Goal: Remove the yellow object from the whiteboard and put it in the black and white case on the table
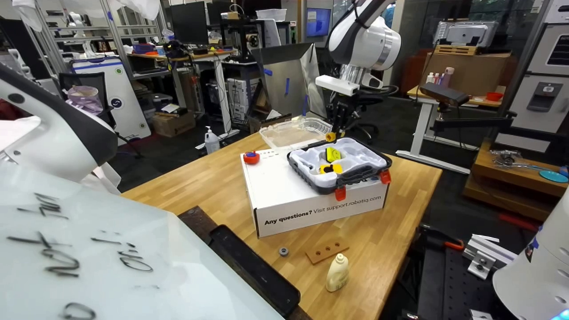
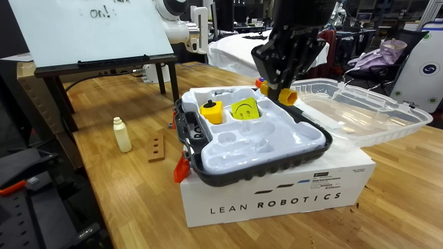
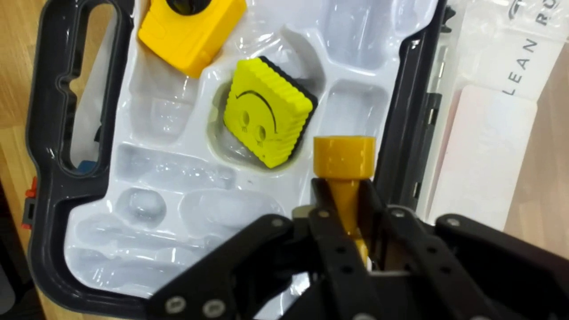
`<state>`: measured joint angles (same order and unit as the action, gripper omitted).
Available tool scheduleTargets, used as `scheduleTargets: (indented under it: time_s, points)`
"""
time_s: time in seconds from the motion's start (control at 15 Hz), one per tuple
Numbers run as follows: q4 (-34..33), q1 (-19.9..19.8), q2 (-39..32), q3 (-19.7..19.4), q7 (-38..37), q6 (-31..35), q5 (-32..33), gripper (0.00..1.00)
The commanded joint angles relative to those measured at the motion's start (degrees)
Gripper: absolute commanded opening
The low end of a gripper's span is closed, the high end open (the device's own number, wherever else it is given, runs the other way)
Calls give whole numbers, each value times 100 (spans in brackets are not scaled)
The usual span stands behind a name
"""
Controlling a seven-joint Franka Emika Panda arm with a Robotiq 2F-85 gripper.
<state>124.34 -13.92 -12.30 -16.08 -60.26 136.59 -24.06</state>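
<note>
My gripper (image 3: 343, 190) is shut on the yellow object (image 3: 344, 156), an orange-yellow stub with a wide, hollow end. In both exterior views the gripper (image 1: 339, 130) (image 2: 274, 90) holds the yellow object (image 1: 330, 137) (image 2: 288, 97) above the lid-side edge of the black and white case (image 1: 360, 161) (image 2: 273, 138). In the wrist view it overlaps the side of the case's white tray (image 3: 231, 209) near the hinge. The case lies open on a white box. The whiteboard (image 1: 111, 249) (image 2: 90, 41) stands tilted on the table (image 1: 186, 182) (image 2: 148, 193), apart from the gripper.
The tray holds a yellow block with a black knob (image 2: 211, 112) and a smiley eraser (image 2: 245, 109). The clear lid (image 2: 363, 107) lies open beside the gripper. The white box (image 2: 242, 207) raises the case. A cream bottle (image 2: 122, 135) and holed wooden block (image 2: 156, 148) are nearby.
</note>
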Motion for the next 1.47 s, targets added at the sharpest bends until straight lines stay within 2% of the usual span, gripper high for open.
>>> scheduleTargets:
  time_s: [0.0, 0.33, 1.4]
  points:
    - [-114, -51, -117, 25, -287, -202, -168, 5]
    - [-160, -55, -232, 42, -488, -159, -162, 5]
    - [-455, -32, -660, 129, -442, -217, -98, 5]
